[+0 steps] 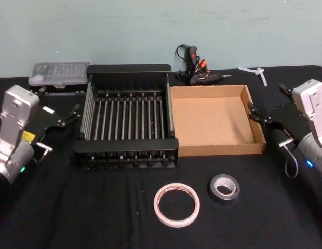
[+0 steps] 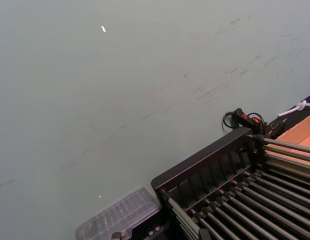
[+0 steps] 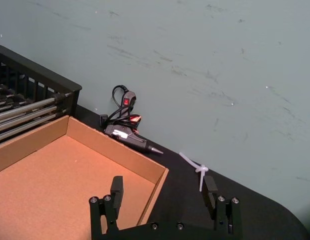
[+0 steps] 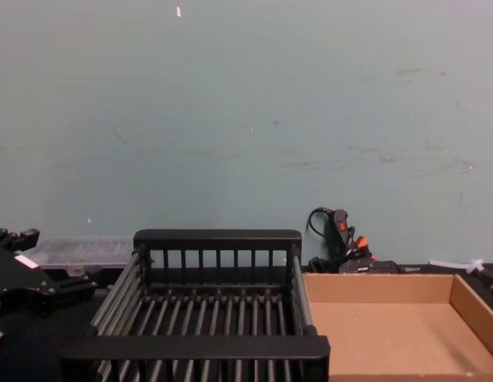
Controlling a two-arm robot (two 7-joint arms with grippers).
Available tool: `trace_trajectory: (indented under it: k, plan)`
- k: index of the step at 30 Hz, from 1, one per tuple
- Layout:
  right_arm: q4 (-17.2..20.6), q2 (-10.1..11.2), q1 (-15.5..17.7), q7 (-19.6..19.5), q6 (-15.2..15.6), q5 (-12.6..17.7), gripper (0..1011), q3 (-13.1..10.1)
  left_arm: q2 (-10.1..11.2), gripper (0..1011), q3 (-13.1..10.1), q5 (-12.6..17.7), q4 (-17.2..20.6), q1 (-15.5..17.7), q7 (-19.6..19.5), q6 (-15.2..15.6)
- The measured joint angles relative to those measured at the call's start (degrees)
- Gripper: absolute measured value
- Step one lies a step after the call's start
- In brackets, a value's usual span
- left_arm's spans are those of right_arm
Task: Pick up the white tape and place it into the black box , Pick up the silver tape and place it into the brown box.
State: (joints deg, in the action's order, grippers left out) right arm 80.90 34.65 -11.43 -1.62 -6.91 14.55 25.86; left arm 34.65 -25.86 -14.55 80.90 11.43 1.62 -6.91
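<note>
White tape (image 1: 176,204) nearest, flat on desk (image 1: 72,212), hole axis up, at 6 o'clock of black box (image 1: 127,120)–brown box (image 1: 215,120) seam. Silver tape (image 1: 224,187) just beside at 2 o'clock, also flat, apart from it. Boxes side by side, touching. Glue gun (image 1: 198,72) at 12 o'clock behind brown box; clear case (image 1: 59,73) at 10 o'clock of black box. Left tool (image 1: 65,120) at 9 o'clock, fingers apart, holding nothing. Right tool (image 1: 264,118) at 3 o'clock by brown box wall, fingers apart, holding nothing.

2 tape rolls: 1 white tape (image 1: 176,204), 1 silver tape (image 1: 224,188). 2 boxes: 1 black box (image 1: 128,70), 1 brown box (image 1: 260,135).
</note>
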Motion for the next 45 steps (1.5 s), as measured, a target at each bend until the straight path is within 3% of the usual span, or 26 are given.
trace_trajectory:
  k: [45]
  plan:
    - [0.0,0.0,0.0,0.0,0.0,0.0,1002,0.0,0.0,1001,0.0,0.0,0.0,0.0,0.0,0.0]
